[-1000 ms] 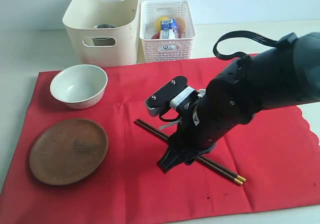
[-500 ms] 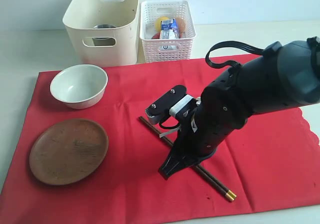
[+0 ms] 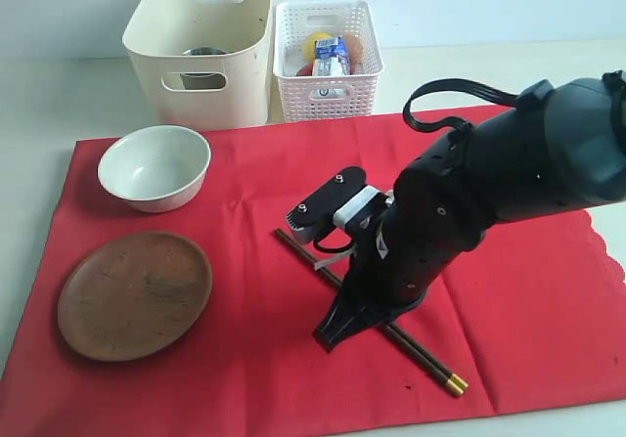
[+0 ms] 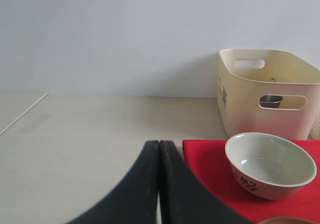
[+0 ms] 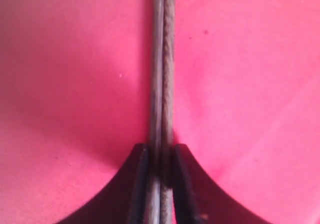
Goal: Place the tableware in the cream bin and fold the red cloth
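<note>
Chopsticks (image 3: 423, 357) are the piece of tableware in hand. The dark gold-tipped pair lies slantwise on the red cloth (image 3: 254, 193), gold tips toward its near edge. The right claw (image 3: 337, 331) is down on them. In the right wrist view, its two fingers press in on either side of the pair (image 5: 162, 58), almost closed, with both sticks side by side between them. We judge the grip made and the lift not yet begun.

To do this well, we lift straight up first. The fingertips sit right at the cloth, and we cannot tell whether any fabric is caught with the sticks. The grip seems near the middle of the pair's length, which should keep it level. Two round sticks can scissor or slip past each other, so we keep the squeeze firm and the wrist steady.

The cream bin (image 3: 245, 75) stands on the table (image 3: 59, 95) beyond the cloth's far edge, left of the white lattice basket (image 3: 328, 61), with a steel cup (image 3: 201, 54) already inside. We carry the sticks high enough to clear the bin's rim, tip them down inside, then let go low.

The left claw (image 4: 159, 184) is closed and empty, off the cloth's left side near the pale ceramic bowl (image 3: 155, 166). The bowl and the wooden plate (image 3: 134, 294) wait on the cloth.
</note>
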Tool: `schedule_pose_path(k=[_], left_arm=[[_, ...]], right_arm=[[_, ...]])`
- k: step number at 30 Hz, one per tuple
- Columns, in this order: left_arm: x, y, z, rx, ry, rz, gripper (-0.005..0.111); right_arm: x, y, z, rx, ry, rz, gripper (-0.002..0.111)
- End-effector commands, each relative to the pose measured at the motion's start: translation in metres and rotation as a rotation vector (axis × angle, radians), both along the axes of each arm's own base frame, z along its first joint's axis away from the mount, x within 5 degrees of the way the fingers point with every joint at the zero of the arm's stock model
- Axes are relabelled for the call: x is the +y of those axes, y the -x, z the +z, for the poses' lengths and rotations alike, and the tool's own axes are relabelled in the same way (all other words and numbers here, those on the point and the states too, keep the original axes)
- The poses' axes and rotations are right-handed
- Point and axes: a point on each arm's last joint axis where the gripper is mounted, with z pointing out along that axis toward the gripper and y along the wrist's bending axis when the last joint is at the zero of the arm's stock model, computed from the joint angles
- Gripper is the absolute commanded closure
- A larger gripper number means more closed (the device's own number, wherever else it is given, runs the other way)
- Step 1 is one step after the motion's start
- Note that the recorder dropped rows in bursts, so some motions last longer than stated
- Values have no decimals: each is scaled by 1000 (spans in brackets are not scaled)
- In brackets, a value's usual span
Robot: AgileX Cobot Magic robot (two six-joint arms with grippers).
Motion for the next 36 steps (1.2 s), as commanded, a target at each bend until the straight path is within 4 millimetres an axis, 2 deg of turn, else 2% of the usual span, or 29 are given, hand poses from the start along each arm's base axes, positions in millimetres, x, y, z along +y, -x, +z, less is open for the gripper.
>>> schedule_pose_path(k=[1,13,18,20,25,28,32,36], left_arm=[[0,0,1,-7,5,2,107],[0,0,1,-7,5,2,107],[0,0,1,-7,5,2,107],[0,0,1,-7,5,2,107],[0,0,1,-7,5,2,107],[0,0,1,-7,5,2,107],[0,0,1,-7,5,2,107],[0,0,1,-7,5,2,107]], right_arm=[[-3,1,6,-3,14,34,108],[-4,3,7,3,23,104,108],[-3,3,9,19,-5,-27,107],[-3,3,10,22,-15,-69,101],[-1,0,11,-2,-41,-77,74],[0,-1,12,-15,-57,-75,61],[0,0,11,-3,-47,-80,60],[-1,1,-1,25,-8,-78,65]])
